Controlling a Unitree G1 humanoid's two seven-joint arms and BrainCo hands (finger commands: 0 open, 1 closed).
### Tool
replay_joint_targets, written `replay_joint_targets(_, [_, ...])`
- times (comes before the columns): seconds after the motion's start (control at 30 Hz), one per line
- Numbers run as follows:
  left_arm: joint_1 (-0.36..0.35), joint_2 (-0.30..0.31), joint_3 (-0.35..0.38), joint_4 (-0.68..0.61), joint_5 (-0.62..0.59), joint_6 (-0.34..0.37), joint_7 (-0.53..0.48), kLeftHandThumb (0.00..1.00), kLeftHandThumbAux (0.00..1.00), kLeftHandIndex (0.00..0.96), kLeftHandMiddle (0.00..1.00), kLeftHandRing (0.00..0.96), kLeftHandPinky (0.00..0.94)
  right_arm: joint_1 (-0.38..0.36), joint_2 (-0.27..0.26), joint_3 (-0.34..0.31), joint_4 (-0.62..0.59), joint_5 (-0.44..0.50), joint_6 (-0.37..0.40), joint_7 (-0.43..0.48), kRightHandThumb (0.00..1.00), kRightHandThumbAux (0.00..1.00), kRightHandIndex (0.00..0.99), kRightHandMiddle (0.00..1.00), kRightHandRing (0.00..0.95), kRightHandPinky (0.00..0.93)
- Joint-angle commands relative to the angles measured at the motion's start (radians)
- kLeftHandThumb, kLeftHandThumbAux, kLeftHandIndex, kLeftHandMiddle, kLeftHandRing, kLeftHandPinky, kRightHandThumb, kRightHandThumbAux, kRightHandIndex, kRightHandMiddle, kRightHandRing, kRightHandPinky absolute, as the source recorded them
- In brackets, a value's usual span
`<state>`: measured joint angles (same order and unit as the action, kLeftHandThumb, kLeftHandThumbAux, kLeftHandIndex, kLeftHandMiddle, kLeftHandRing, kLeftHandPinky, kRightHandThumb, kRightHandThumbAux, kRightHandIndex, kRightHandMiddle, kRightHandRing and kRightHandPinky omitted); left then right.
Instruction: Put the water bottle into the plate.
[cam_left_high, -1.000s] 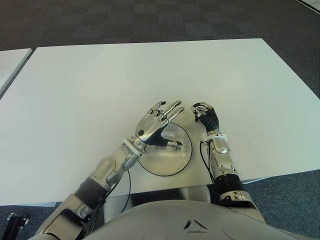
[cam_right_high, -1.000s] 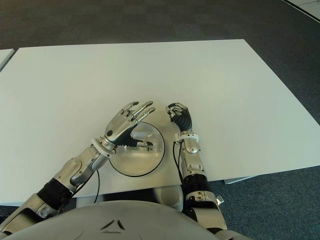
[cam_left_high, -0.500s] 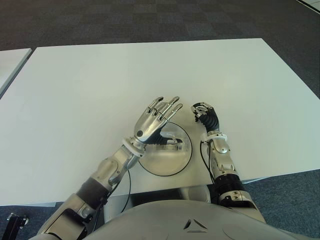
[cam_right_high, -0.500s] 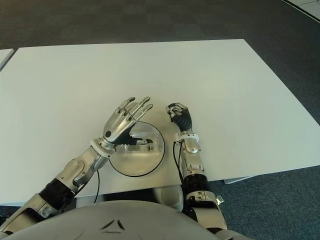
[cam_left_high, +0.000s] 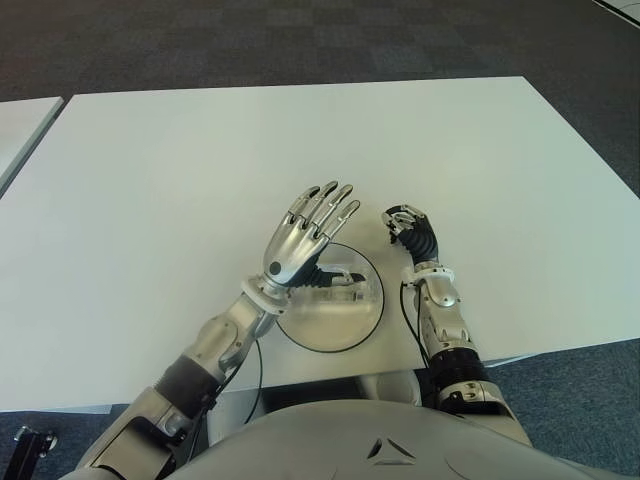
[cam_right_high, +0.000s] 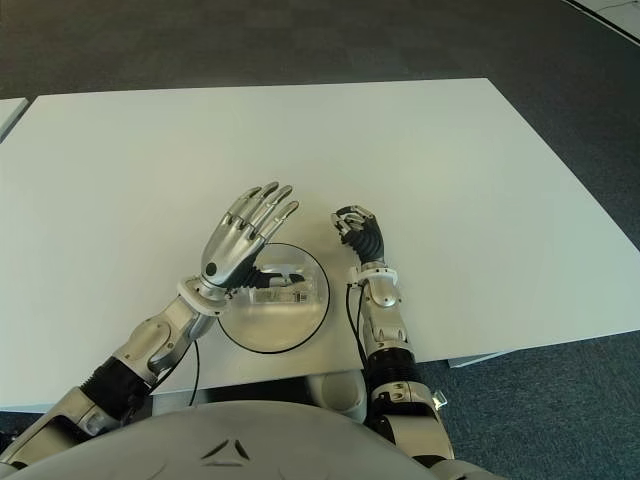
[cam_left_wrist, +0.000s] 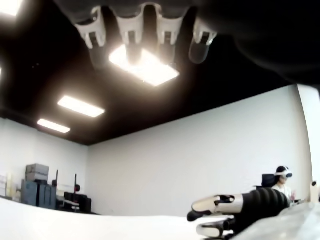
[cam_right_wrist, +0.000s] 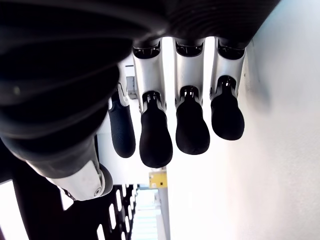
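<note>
The water bottle (cam_left_high: 338, 279), small and clear, lies on its side in the round silvery plate (cam_left_high: 330, 328) near the table's front edge. Just above the plate's left part my left hand (cam_left_high: 306, 233) is raised, palm down, fingers straight and spread, holding nothing. In the left wrist view its fingertips (cam_left_wrist: 131, 31) point up at the ceiling. To the right of the plate my right hand (cam_left_high: 409, 227) shows with its fingers (cam_right_wrist: 156, 135) curled and nothing in them.
The white table (cam_left_high: 200, 170) stretches far ahead and to both sides. A second table's corner (cam_left_high: 18, 125) shows at the far left. Dark carpet lies beyond. A person wearing a headset (cam_left_wrist: 282, 179) sits far off in the left wrist view.
My left hand has lifted off the bottle and swung up toward the left, fingers straightening. The bottle stays lying in the plate. The right hand has not moved.
</note>
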<state>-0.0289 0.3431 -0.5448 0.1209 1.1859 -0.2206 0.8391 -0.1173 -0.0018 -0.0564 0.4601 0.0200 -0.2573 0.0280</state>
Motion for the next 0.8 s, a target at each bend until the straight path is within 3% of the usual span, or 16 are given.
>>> replay_joint_targets(0.03, [-0.003, -0.017, -0.008, 0.054, -0.034, -0.031, 0.066, 0.11, 0.229, 0.0, 0.0, 0.0, 0.0, 0.012, 0.0, 0.001, 0.02, 0.003, 0.014, 0.003, 0.704, 0.726, 0.439, 0.752, 0.738, 0.726])
replay_joint_targets(0.2, [-0.007, -0.022, -0.009, 0.081, -0.079, -0.09, 0.109, 0.087, 0.179, 0.0, 0.0, 0.0, 0.0, 0.013, 0.0, 0.001, 0.022, 0.004, 0.006, 0.007, 0.704, 0.726, 0.439, 0.76, 0.746, 0.737])
replay_joint_targets(0.27, [-0.023, -0.024, -0.012, 0.125, -0.106, -0.167, 0.19, 0.085, 0.171, 0.0, 0.0, 0.0, 0.0, 0.013, -0.001, 0.001, 0.023, 0.006, 0.003, 0.01, 0.704, 0.726, 0.439, 0.762, 0.749, 0.739])
replay_joint_targets(0.33, [-0.075, 0.014, 0.035, 0.149, -0.191, -0.307, 0.236, 0.08, 0.181, 0.0, 0.0, 0.0, 0.0, 0.013, -0.001, 0.001, 0.023, 0.006, -0.001, 0.012, 0.704, 0.726, 0.439, 0.763, 0.75, 0.739])
replay_joint_targets(0.4, [-0.101, 0.03, 0.07, 0.161, -0.253, -0.39, 0.246, 0.073, 0.201, 0.0, 0.0, 0.0, 0.0, 0.013, -0.001, 0.001, 0.024, 0.005, -0.003, 0.012, 0.704, 0.727, 0.439, 0.765, 0.752, 0.74])
replay_joint_targets(0.57, [-0.114, -0.052, 0.119, 0.228, -0.33, -0.494, 0.336, 0.061, 0.279, 0.0, 0.0, 0.0, 0.0, 0.014, -0.001, 0.001, 0.021, 0.002, 0.001, 0.008, 0.704, 0.727, 0.439, 0.764, 0.751, 0.734])
replay_joint_targets(0.67, [-0.103, -0.087, 0.138, 0.241, -0.376, -0.537, 0.342, 0.058, 0.326, 0.0, 0.0, 0.0, 0.0, 0.015, 0.0, 0.001, 0.019, 0.003, 0.003, 0.008, 0.704, 0.727, 0.439, 0.761, 0.748, 0.725])
replay_joint_targets(0.8, [0.001, -0.164, 0.145, 0.187, -0.482, -0.572, 0.295, 0.056, 0.38, 0.0, 0.0, 0.0, 0.0, 0.015, 0.001, 0.001, 0.016, 0.004, 0.005, 0.007, 0.704, 0.727, 0.439, 0.762, 0.749, 0.73])
